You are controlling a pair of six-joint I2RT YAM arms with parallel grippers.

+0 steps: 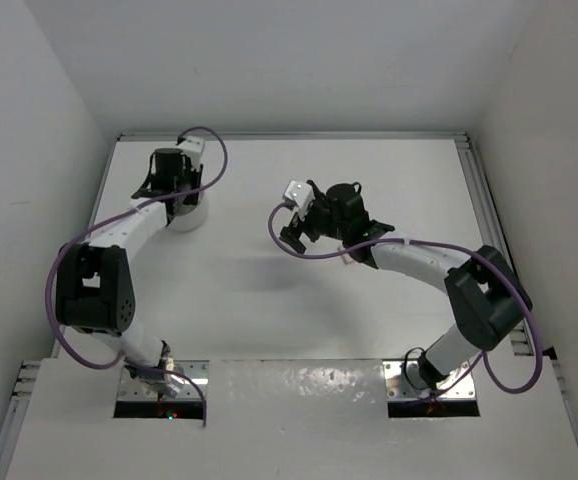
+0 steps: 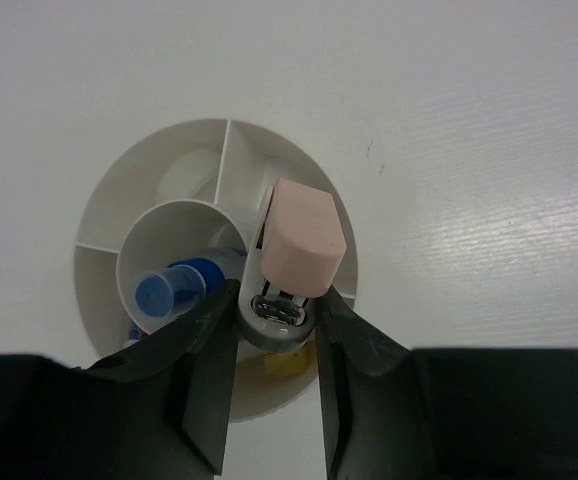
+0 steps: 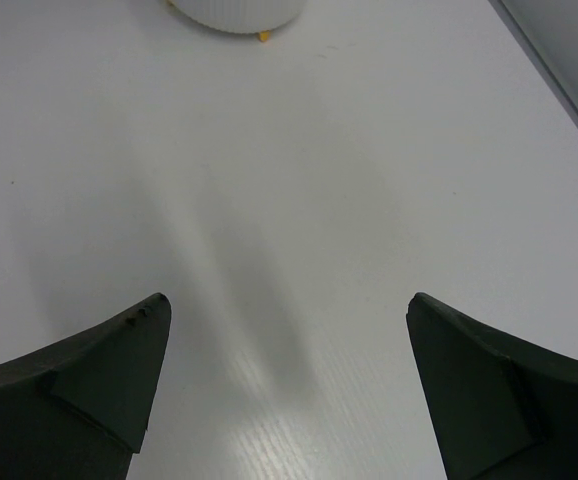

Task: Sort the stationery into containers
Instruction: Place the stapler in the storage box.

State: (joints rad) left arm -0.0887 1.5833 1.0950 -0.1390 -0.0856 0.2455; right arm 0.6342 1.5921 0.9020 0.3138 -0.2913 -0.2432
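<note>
**Lead:** What's closest to your lens?

**Me:** On my left wrist feed, the left hand [image 2: 281,293]. Its black fingers [image 2: 204,350] fill the bottom of the picture. They stand a little apart, and they hold a stapler.

**Lead:** Start big, then.

**Me:** The white desk [image 1: 269,300] is the largest thing. From overhead I see the left arm [image 1: 119,235] stretched to the far left and the right arm [image 1: 419,262] bent in toward the middle. The right hand [image 3: 287,300] hangs over the desk with its fingers spread wide.

**Lead:** And the container?

**Me:** The round white container [image 2: 94,215] sits on the desk straight under my left hand. It has an inner ring, and thin walls divide the outer band into compartments. On the right wrist feed, its side shows at the top edge.

**Lead:** The stationery?

**Me:** The pink and white stapler is held tilted between my left fingers, above the container, its lower end level with my fingertips. A clear bottle with a blue cap [image 2: 164,292] lies inside the inner ring. The stapler's grey end [image 2: 279,322] with metal inside sits in the gap between the fingers, just under the pink part. The smallest thing is a yellow bit [image 2: 287,363], which shows below the stapler, also between the fingers.
</note>
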